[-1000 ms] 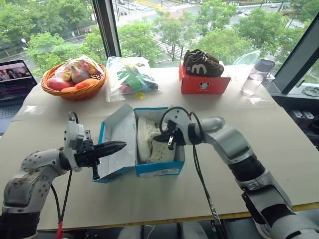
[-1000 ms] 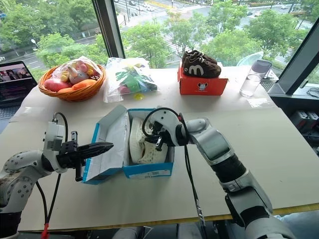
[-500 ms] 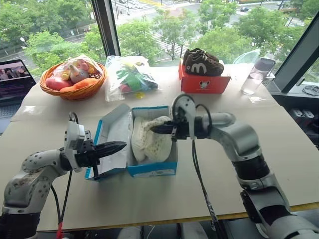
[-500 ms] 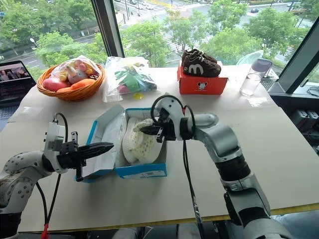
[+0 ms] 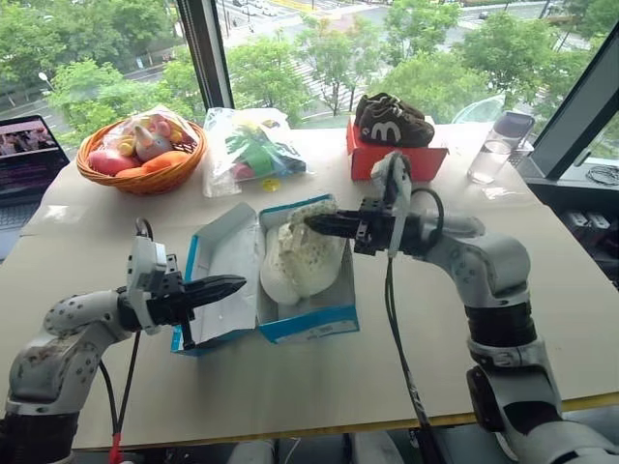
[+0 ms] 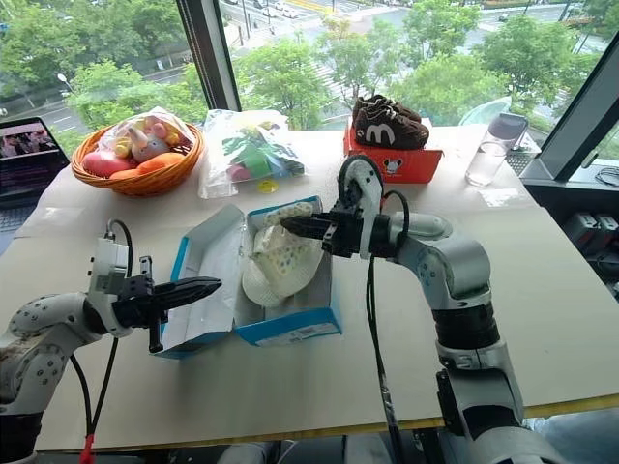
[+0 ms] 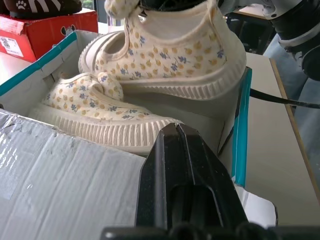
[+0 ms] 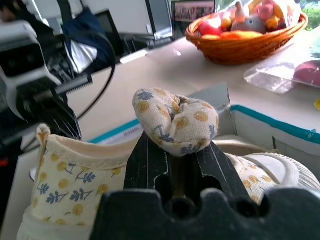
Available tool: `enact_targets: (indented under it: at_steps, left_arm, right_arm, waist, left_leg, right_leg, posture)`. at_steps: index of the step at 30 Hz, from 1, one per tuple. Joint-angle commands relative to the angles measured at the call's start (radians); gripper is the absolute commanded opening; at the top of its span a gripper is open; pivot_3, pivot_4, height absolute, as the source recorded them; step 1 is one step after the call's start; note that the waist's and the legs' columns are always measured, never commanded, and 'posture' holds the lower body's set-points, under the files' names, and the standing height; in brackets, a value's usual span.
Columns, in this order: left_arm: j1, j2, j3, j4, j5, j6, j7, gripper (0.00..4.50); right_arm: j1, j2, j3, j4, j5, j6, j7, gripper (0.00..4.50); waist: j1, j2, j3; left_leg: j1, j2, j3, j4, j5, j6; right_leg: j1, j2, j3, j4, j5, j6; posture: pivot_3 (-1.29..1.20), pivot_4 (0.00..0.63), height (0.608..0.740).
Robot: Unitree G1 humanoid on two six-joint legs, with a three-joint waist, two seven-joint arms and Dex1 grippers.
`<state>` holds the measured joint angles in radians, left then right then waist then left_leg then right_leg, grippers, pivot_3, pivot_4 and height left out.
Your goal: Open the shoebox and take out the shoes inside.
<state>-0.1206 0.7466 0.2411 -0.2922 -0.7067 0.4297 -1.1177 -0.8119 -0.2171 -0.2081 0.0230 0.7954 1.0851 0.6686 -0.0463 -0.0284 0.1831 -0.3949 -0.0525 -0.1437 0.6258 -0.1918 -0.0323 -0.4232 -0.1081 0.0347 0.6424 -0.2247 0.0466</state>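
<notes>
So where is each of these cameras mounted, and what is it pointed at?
Left and right eye views: on the head, looking forward and down at the table and the open shoebox; both arms show.
Left wrist view: along the shut left pincer into the shoebox.
Right wrist view: along the right pincer gripping a shoe.
Shared: the shoes and shoebox appear in all views.

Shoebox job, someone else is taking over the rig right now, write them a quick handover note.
Right gripper: shut on one floral shoe, pinching its upper; the shoe is lifted and tilted, with its sole at the box rim.
Left gripper: shut, holding nothing, its tip over the white inside of the open lid.
Shoebox: on the table, lid open.
Second shoe: lying inside the box.
Done: box opened, first shoe gripped and partly out.
Left: get the first shoe clear and set it down, then take out the second.
</notes>
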Motion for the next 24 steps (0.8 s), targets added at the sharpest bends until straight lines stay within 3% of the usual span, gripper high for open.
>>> enact_targets:
  at_steps: [1, 6, 16, 24]
  left_arm:
    - [-0.019, 0.014, 0.012, -0.008, 0.002, -0.018, -0.007, 0.00]
    - [-0.028, 0.015, 0.005, -0.004, 0.006, -0.017, -0.008, 0.00]
    - [-0.041, 0.017, 0.000, 0.008, 0.016, -0.017, -0.018, 0.00]
    - [-0.042, 0.021, 0.003, 0.008, 0.015, -0.012, -0.022, 0.00]
  right_arm:
    - [-0.042, 0.034, -0.107, -0.010, 0.134, 0.012, -0.044, 0.00]
    - [-0.065, 0.040, -0.201, 0.021, 0.253, 0.027, -0.107, 0.00]
    - [-0.069, 0.006, -0.252, -0.021, 0.426, 0.032, -0.199, 0.00]
    - [-0.031, -0.200, -0.256, 0.021, 0.245, -0.174, -0.167, 0.00]
  waist:
    - [-0.001, 0.000, 0.000]
    - [0.000, 0.000, 0.000]
    - [-0.003, 0.001, 0.001]
    - [0.004, 0.001, 0.001]
  left_leg:
    - [0.000, 0.000, 0.000, 0.000, 0.000, 0.000]
    - [0.000, 0.000, 0.000, 0.000, 0.000, 0.000]
    - [0.000, 0.000, 0.001, 0.000, 0.000, 0.000]
    - [0.000, 0.000, 0.001, 0.000, 0.000, 0.000]
  right_leg:
    - [0.000, 0.000, 0.000, 0.000, 0.000, 0.000]
    - [0.000, 0.000, 0.000, 0.000, 0.000, 0.000]
    - [0.000, 0.000, 0.001, 0.000, 0.000, 0.000]
    - [0.001, 0.000, 0.000, -0.001, 0.000, 0.001]
  posture:
    - [0.00, 0.150, 0.740]
    - [0.00, 0.150, 0.740]
    - [0.00, 0.150, 0.740]
    - [0.00, 0.150, 0.740]
